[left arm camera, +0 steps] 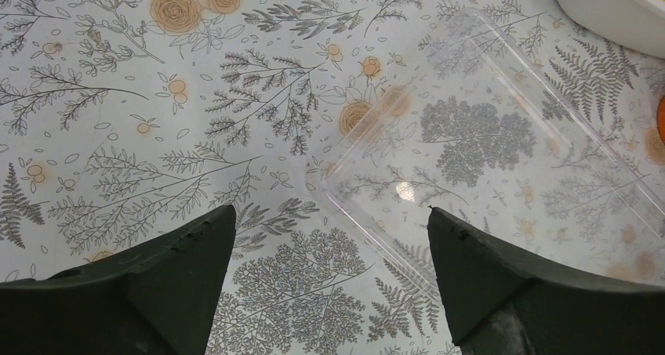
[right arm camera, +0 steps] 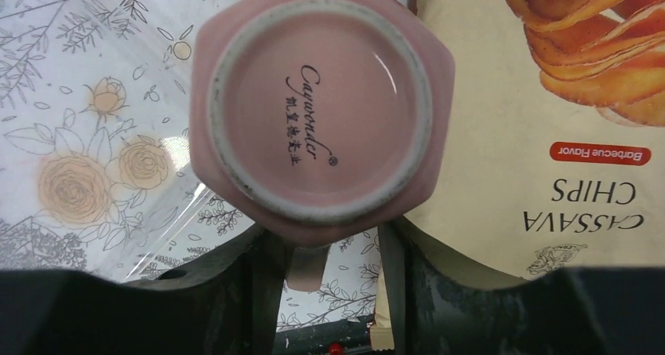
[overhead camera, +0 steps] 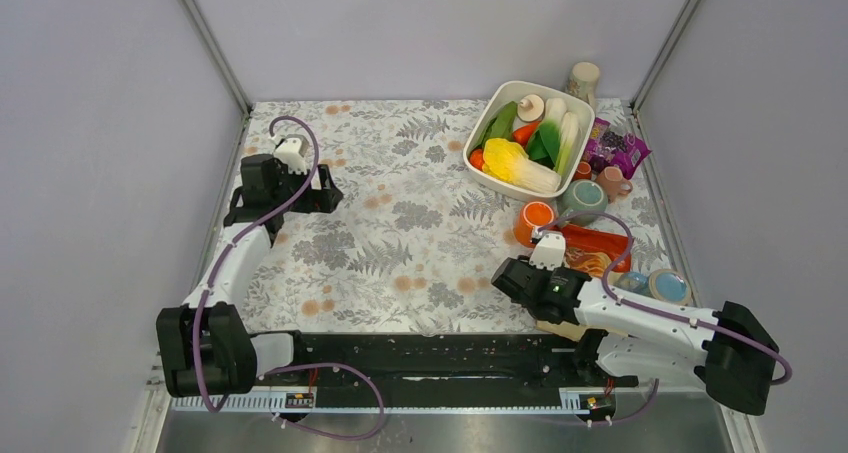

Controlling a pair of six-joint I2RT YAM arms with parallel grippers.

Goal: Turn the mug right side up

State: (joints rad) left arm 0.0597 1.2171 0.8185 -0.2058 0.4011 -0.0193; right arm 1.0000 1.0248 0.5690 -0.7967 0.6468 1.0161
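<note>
Your right gripper (right arm camera: 331, 288) has its jaws parted around the handle of the pink mug (right arm camera: 317, 112), which stands base-up on the floral tablecloth (right arm camera: 78, 73) just beside the cassava chips bag (right arm camera: 541, 120), while your left gripper (left arm camera: 331, 210) hangs open over a clear plastic tray (left arm camera: 486, 159).

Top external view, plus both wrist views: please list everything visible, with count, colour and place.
upside-down mug: 1, pink, before the right gripper, beside the chips bag
chips bag: 1, tan, right side
dish: 1, white, far right
toy vegetables: several, mixed, in the dish
clear tray: 1, transparent, below left gripper
snack bag: 1, purple, right of the dish
second mug: 1, pink, near the snack bag
cup: 1, grey-green, beside the second mug
jar: 1, cream, behind the dish
round objects: 2, blue, right edge
tablecloth: 1, floral, covering the table
left gripper: 1, black, open
right gripper: 1, black, half open
</note>
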